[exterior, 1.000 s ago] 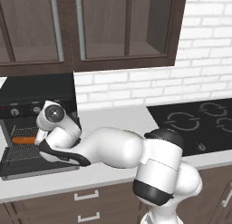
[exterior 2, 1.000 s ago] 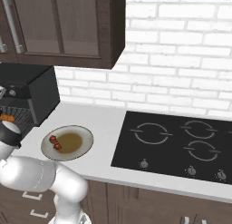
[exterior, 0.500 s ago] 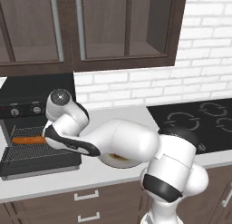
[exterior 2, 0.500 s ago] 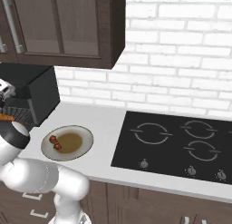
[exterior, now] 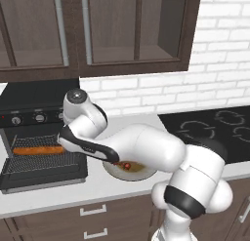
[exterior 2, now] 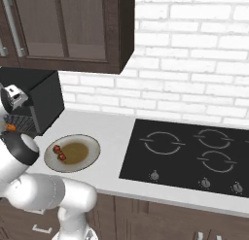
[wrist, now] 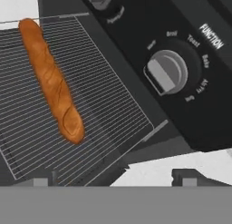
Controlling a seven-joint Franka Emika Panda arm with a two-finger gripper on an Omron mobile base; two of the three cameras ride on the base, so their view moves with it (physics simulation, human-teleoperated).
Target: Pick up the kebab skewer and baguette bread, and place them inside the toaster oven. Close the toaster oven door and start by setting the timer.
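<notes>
With the baguette (wrist: 52, 82) lying on the rack inside the toaster oven (exterior: 34, 106) and the skewer (exterior 2: 60, 153) on the plate (exterior 2: 90, 159) on the tabletop, the empty, wide-open claw (wrist: 111, 182) could clip the lowered door (exterior: 46, 174) swinging back.

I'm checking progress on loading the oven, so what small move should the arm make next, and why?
Probably swing the open, empty pincer away from the oven toward the plate and hover over the skewer. The bread already lies on the rack, the skewer still sits on the plate, and the door hangs open.
</notes>
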